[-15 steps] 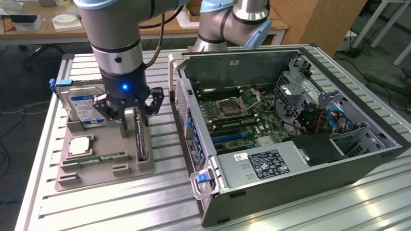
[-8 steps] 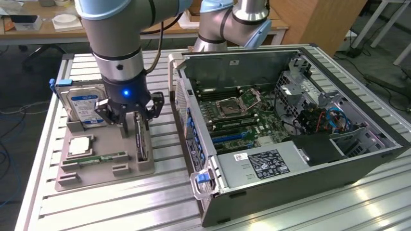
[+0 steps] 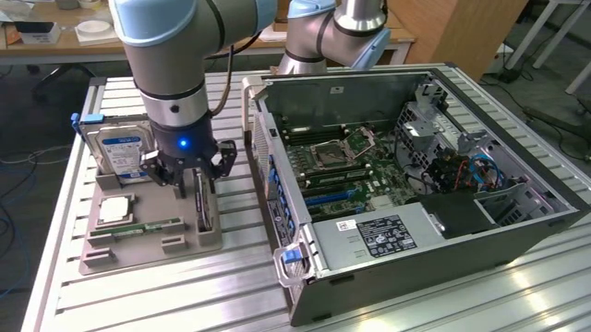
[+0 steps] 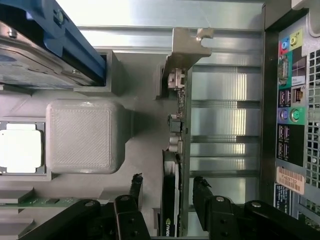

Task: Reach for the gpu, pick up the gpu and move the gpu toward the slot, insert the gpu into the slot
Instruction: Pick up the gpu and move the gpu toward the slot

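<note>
over the grey holder tray (image 3: pixel 189 243) at the exterior view's left, the gpu (image 4: pixel 176 130) stands on edge in its groove, well apart from the blue slot (image 3: pixel 328 198) inside the case; closing off-centre could tip the thin card or jam it against the groove; the gripper (image 4: pixel 168 184) straddles it, jaws spread, a gap each side, holding nothing

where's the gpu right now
The gpu stands on edge in the grey holder on the exterior view's left, between the hard drive and the computer case, with the open gripper straddling it.
</note>
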`<state>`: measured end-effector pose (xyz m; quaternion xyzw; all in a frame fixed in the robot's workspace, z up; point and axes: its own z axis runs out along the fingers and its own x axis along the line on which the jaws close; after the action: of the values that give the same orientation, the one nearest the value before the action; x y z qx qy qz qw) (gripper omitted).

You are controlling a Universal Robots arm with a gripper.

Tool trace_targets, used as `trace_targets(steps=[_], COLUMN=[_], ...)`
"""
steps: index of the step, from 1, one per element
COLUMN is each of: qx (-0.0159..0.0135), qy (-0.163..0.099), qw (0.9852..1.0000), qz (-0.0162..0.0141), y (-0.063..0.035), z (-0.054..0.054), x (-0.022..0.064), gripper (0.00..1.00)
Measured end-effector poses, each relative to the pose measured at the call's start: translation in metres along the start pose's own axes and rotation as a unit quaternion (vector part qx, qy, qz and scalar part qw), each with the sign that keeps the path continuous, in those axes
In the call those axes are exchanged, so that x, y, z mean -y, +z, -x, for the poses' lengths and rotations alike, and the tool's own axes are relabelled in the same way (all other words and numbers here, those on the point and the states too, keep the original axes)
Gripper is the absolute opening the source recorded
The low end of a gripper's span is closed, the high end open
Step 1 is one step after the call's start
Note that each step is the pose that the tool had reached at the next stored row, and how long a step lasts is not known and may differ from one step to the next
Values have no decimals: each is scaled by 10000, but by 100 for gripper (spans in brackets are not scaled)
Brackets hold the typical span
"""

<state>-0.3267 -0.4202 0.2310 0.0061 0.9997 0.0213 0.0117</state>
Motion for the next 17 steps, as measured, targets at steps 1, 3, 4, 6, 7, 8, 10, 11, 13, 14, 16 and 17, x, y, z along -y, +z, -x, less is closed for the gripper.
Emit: trace_targets(steps=[1,3,4,6,7,8,10,11,13,14,16,17], qx=[0,1,2,1,1,1,1,1,1,1,1,1], qy=[7,21,28,31,31,31,31,31,31,31,31,31], qw=[10000,10000,10000,10000,10000,10000,10000,10000,10000,10000,10000,10000], qz=[0,-1,-1,-2,-2,-2,-1,-1,-2,-2,-1,-2], y=[18,54,72,78,77,78,78,78,78,78,79,80], z=[0,0,0,0,0,0,0,0,0,0,0,0], x=[1,2,3,4,4,4,4,4,4,4,4,4], gripper=[53,53,53,53,53,53,53,53,53,51,45,45])
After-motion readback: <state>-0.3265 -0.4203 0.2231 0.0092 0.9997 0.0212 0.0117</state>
